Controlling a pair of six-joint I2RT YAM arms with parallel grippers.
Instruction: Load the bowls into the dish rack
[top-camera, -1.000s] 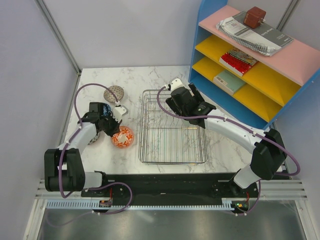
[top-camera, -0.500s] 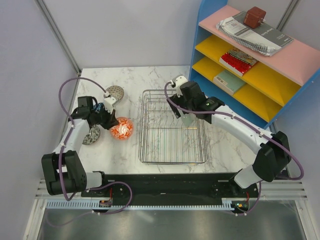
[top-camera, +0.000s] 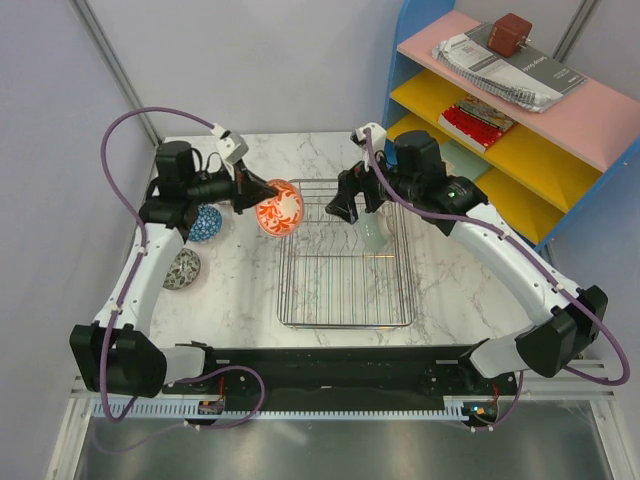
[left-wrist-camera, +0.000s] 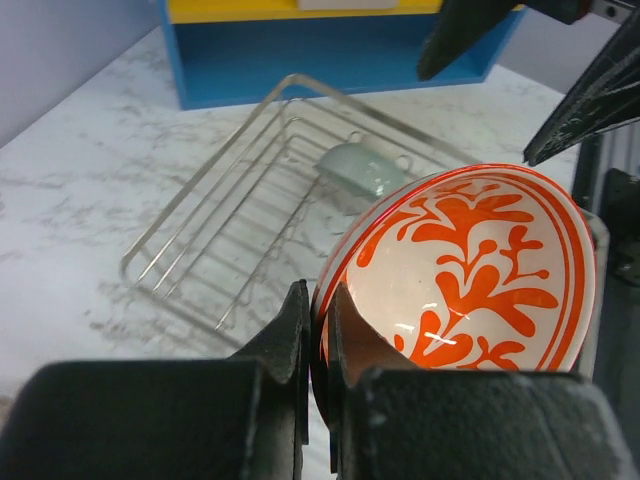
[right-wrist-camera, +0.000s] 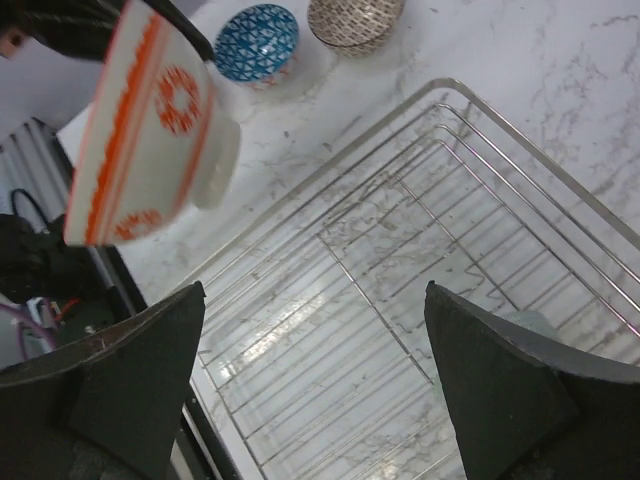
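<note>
Grip: left gripper (top-camera: 252, 194) is pinching the rim of a small round white ceramic bowl with a red-orange leaf pattern (top-camera: 279, 208), its fingers (left-wrist-camera: 292, 325) pressing together with the rim between them, one on the outer wall and one on the inner
Held bowl: is hanging clear of the table, tipped on its side straight ahead of the left fingertips, its hollow facing away from the right gripper
Right gripper (top-camera: 355, 200): is hovering with its jaws spread wide, gripping nothing
Dish rack: a large rectangular silver wire dish rack (top-camera: 345, 290) is lying directly beneath the right gripper and just beyond the left gripper's bowl
Teal bowl: a small pale teal-green ceramic bowl (top-camera: 375, 235) is leaning on edge inside the rack, just below the right gripper
Loose bowls: a small blue patterned bowl (top-camera: 206, 222) is sitting on the white marble table (top-camera: 240, 300) behind and below the left gripper; a grey speckled bowl (top-camera: 182, 268) is lying further back under that arm; a brown-grey patterned bowl (right-wrist-camera: 355, 15) is sitting beside the blue one, well apart from the right gripper
Shelf: a blue shelf unit (top-camera: 392, 70) is standing behind the right gripper
</note>
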